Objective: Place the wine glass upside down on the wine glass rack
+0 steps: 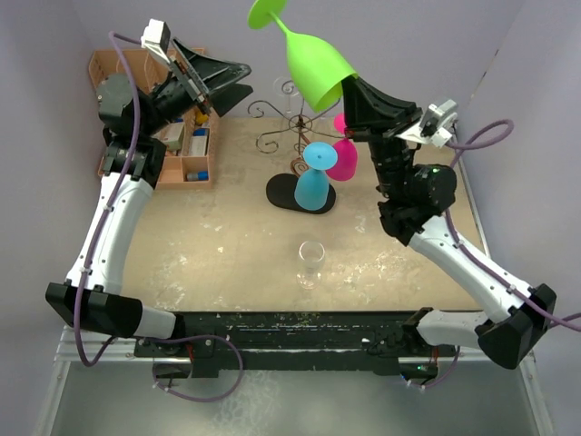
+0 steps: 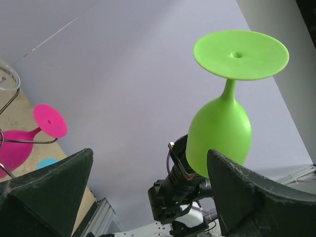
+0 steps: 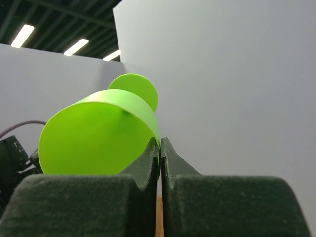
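Green wine glass (image 1: pixel 313 64): rim edge hidden within right hand (image 1: pixel 352 89). Wine glass rack (image 1: pixel 280 193): base partly covered by blue glass (image 1: pixel 313 186). Pink glass (image 1: pixel 345 162): foot partly behind right hand. Organizer (image 1: pixel 186 168), far-left bench (image 1: pixel 227 236) corner: largely behind left arm (image 1: pixel 136 109).

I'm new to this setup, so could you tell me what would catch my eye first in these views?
The bright green wine glass stands out, held foot-up high above the table, its rim pinched by the right gripper. Beneath, the wine glass rack holds a blue glass and a pink glass upside down, and a clear glass stands upright near the front edge.
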